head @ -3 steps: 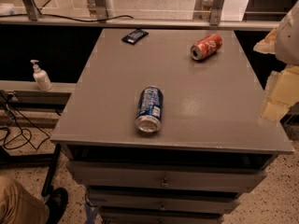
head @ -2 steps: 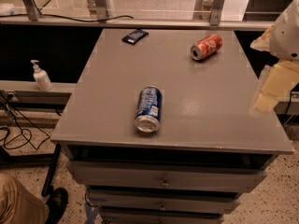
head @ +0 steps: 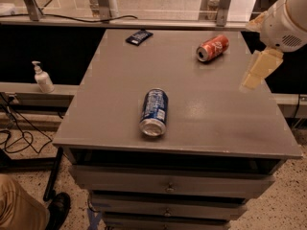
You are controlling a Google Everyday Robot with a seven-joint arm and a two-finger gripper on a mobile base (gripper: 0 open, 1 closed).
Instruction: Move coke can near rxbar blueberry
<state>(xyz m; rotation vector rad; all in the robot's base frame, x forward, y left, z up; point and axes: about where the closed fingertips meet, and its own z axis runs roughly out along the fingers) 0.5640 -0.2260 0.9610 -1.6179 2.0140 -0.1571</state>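
The red coke can [head: 212, 48] lies on its side at the far right of the grey cabinet top [head: 110, 104], silver top facing front-left. The rxbar blueberry [head: 139, 36], a small dark navy wrapper, lies flat at the far left-centre edge. My gripper [head: 259, 70] hangs over the right edge of the top, right of and a little nearer than the coke can, apart from it. One pale finger shows below the white arm [head: 288, 18]. It holds nothing that I can see.
A blue and white can [head: 154, 111] lies on its side in the middle front of the top. Drawers [head: 168, 186] sit below. A soap dispenser [head: 43, 78] stands on a ledge at left. A person's leg and shoe [head: 29, 210] are at bottom left.
The arm and gripper have moved left and farther back, in over the right edge of the top, closer to the coke can. The cans and the bar have not moved.
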